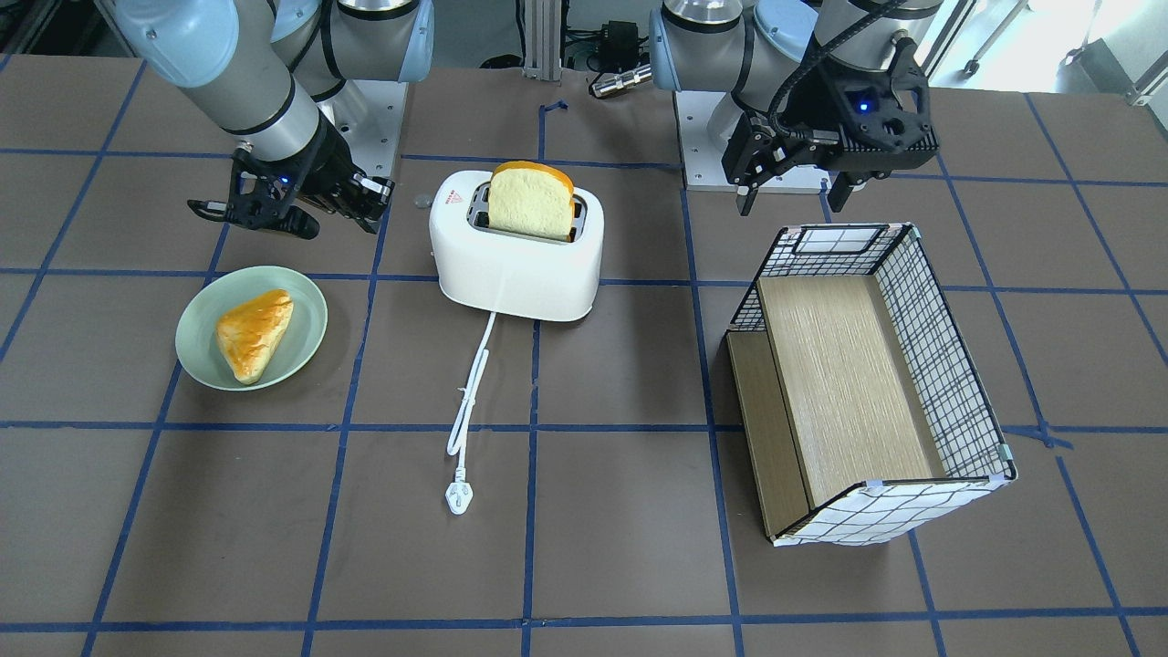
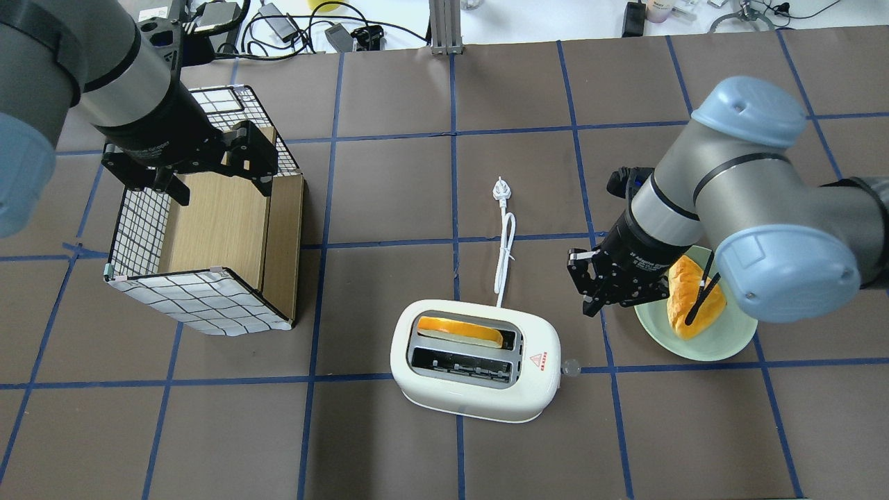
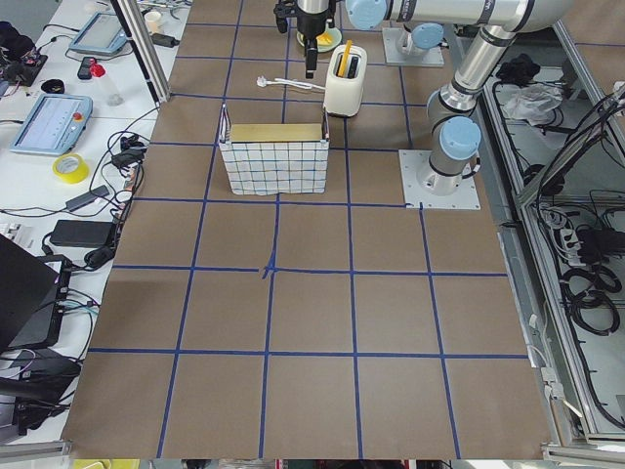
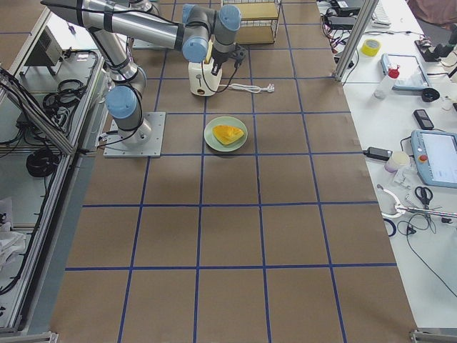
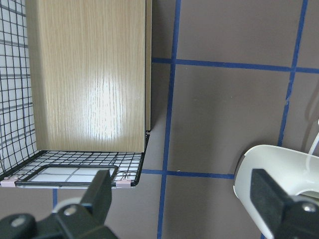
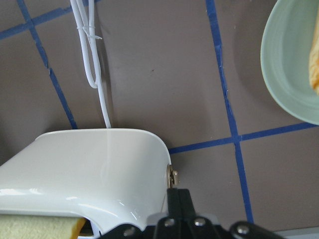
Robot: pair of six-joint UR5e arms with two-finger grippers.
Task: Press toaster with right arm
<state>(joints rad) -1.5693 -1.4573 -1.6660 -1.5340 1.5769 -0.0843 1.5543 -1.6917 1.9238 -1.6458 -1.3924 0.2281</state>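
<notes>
The white two-slot toaster (image 1: 516, 251) stands mid-table with a bread slice (image 1: 532, 201) upright in one slot. It also shows in the overhead view (image 2: 476, 361). Its small lever knob (image 2: 570, 367) sticks out of the end that faces the right arm. My right gripper (image 2: 592, 307) hovers beside that end, between toaster and plate, with its fingers together and empty. In the right wrist view the gripper (image 6: 175, 196) sits just short of the knob (image 6: 171, 176). My left gripper (image 2: 215, 167) is open and empty over the basket's far end.
A green plate (image 1: 306, 315) with a pastry (image 1: 254, 333) lies next to the right gripper. The toaster's white cord and plug (image 1: 459, 497) run away from the robot. A wire-grid basket with wooden boards (image 1: 867, 383) stands on the left arm's side.
</notes>
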